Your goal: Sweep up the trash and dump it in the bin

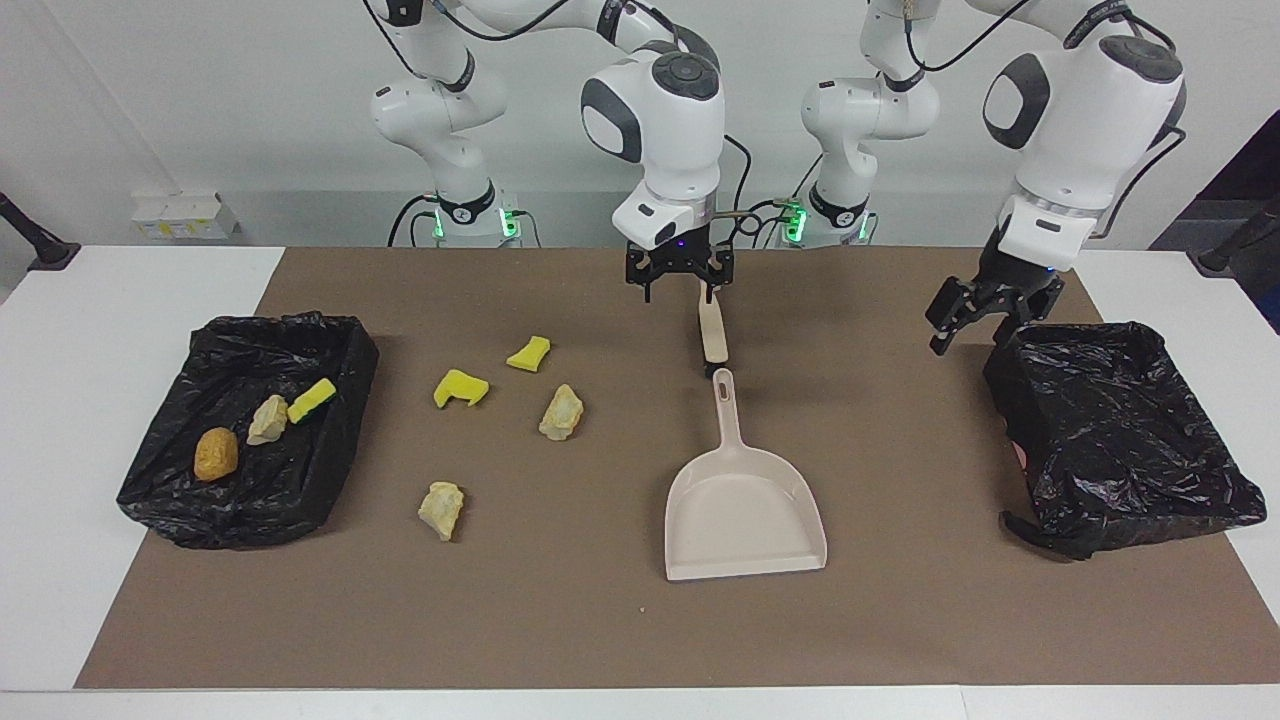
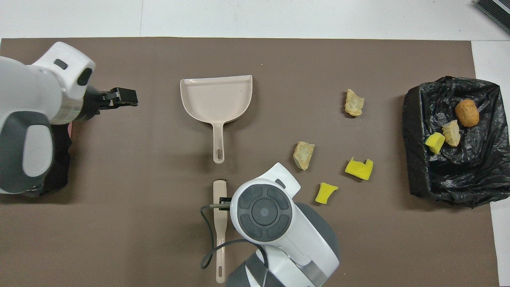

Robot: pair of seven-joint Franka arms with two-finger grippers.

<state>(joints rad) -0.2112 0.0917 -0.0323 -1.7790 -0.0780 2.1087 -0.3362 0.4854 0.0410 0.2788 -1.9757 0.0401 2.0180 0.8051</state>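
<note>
Trash (image 1: pixel 562 412) split in two lots. Loose on the brown mat (image 1: pixel 600 630), toward the right arm's end: a notched yellow sponge piece (image 1: pixel 461 388), a smaller yellow piece (image 1: pixel 528 353), a beige lump beside them (image 2: pixel 304 155), and a second beige lump (image 1: pixel 441 510) farther from the robots. Already in the black-lined bin (image 1: pixel 250 325) at that end: an orange-brown lump (image 1: pixel 215 454), a pale lump (image 1: pixel 267 419) and a yellow-green sponge (image 1: pixel 312 400). Judged partway done, between sweeps, with neither tool in a grip. Lying flat mid-mat: the beige dustpan (image 1: pixel 745 510), mouth away from the robots, handle toward them; in line with that handle, just nearer the robots and not touching it, the beige brush (image 1: pixel 712 335). Hovering over the brush: the right gripper (image 1: pixel 678 285), fingers apart and empty. Hovering over bare mat beside the second bin (image 1: pixel 1100 335), at the left arm's end: the left gripper (image 1: pixel 975 320), fingers apart too, nothing held. Next, probably: lowering onto the brush and closing on it, then bringing the dustpan mouth round to the loose scraps (four to gather). Plenty of bare mat between dustpan and nearest lump for a sweep; raised bin wall to clear when tipping; mat edges well apart from every scrap.
</note>
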